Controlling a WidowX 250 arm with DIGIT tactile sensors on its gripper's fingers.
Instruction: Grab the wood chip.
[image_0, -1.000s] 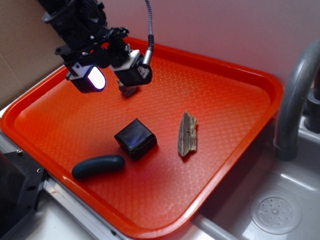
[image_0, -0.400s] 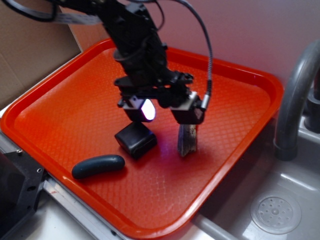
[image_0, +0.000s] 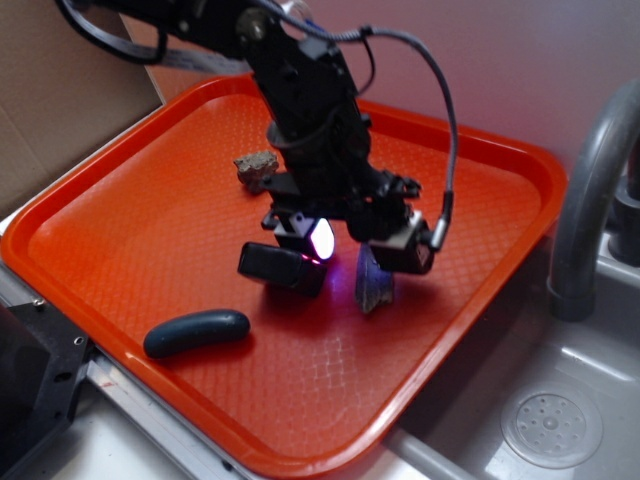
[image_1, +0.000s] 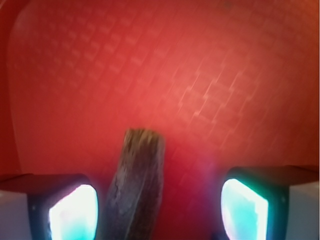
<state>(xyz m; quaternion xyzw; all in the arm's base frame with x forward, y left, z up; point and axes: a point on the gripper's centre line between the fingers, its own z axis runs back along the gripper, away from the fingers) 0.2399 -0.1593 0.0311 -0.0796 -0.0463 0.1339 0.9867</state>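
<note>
On an orange tray (image_0: 480, 260), the tool (image_0: 365, 255) hangs low with fingers (image_1: 70, 215) spread around the wood chip (image_1: 135, 190) — which sits nearer one finger, so closing may skew it, or nudge the black block (image_0: 282, 268) just beside.

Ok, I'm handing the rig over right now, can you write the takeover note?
Hand: open, down low over the tray, pads either side of the wood chip; nothing gripped.
Wood chip: lying on the tray, right of the black block, closer to one pad than the other.
Also on the tray: a rock chunk at the back and a dark oblong piece near the front edge.
Done: approach and straddle.
Left: center if needed, close, lift.
</note>
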